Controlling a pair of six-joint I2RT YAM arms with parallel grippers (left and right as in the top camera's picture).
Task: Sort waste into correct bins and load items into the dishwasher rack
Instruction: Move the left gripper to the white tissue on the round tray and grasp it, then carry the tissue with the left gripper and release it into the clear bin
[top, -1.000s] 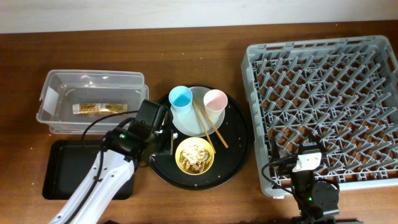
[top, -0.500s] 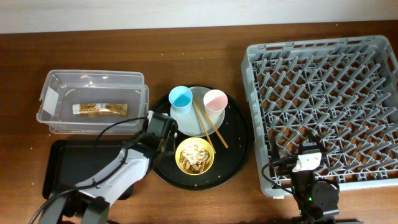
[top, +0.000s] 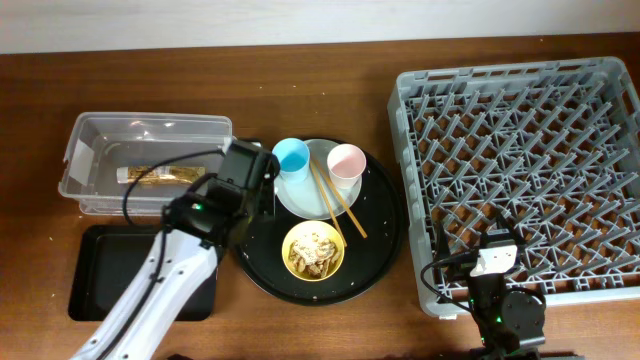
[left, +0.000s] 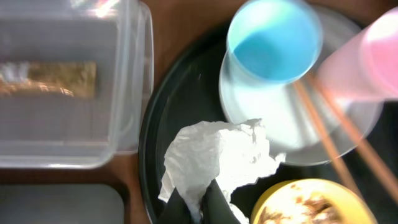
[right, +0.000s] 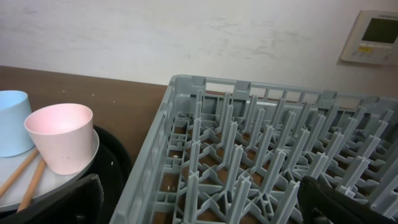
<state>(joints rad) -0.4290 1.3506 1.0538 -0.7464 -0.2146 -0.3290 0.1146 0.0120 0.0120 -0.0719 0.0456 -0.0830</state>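
Note:
In the left wrist view my left gripper (left: 200, 210) is shut on the crumpled white napkin (left: 217, 152), above the round black tray's left side. From overhead the left gripper (top: 258, 195) is between the clear tub (top: 90, 135) and the blue cup (top: 291, 156). The wrapper strip (top: 150, 175) lies in the tub. The pink cup (top: 346, 160) and chopsticks (top: 335, 200) rest on the white plate (top: 300, 195). The yellow bowl (top: 313, 250) holds food scraps. My right gripper (right: 199, 211) is open at the front edge of the grey rack (right: 249, 155).
The small black rectangular tray (top: 100, 270) lies in front of the tub, partly under my left arm. The cups, plate and bowl sit on the round black tray (top: 375, 230). The grey rack (top: 520, 170) fills the right side. A wall with a control panel (right: 376, 34) is behind.
My left gripper has shut on the napkin and drawn back and up toward the tub. The right arm has not moved.

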